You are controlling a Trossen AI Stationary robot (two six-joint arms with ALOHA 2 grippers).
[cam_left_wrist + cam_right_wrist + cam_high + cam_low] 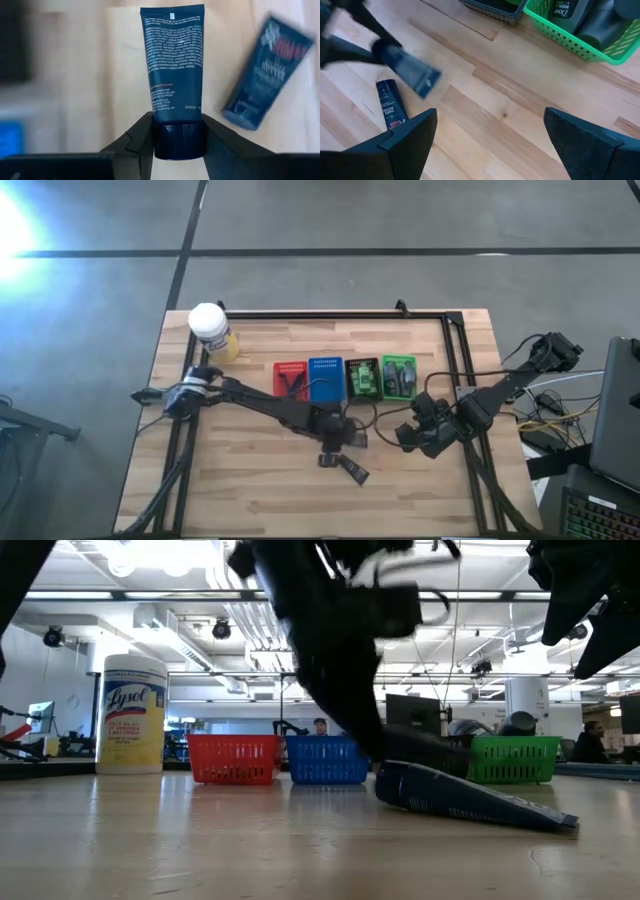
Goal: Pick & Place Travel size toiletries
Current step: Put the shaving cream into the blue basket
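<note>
My left gripper (pixel 178 136) (pixel 332 442) is at mid table, in front of the baskets, and is shut on a dark blue tube (pixel 172 60) that also shows in the high view (pixel 328 460). A second dark blue tube (pixel 267 75) (pixel 353 472) (pixel 470 802) lies flat on the wood just beside it. My right gripper (pixel 490 135) (pixel 408 438) waits open to the right of both tubes, above bare wood. More toiletries sit in the black basket (pixel 362 377) and the green basket (pixel 398 375). My left gripper pinches the tube's dark round cap end (pixel 179 145) between its two fingers (pixel 142 137). The fingers slant down toward the table's right side and lie along the tube. The body sticks out straight past the fingertips, printed side up. Whether its crimped end (pixel 172 12) touches the table, I cannot tell.
A row of red (pixel 290 378), blue (pixel 325 377), black and green baskets stands behind the grippers. The white-capped yellow jar (pixel 212 330) is at the far left corner. Bare wood lies toward the near edge and on the left of the table.
</note>
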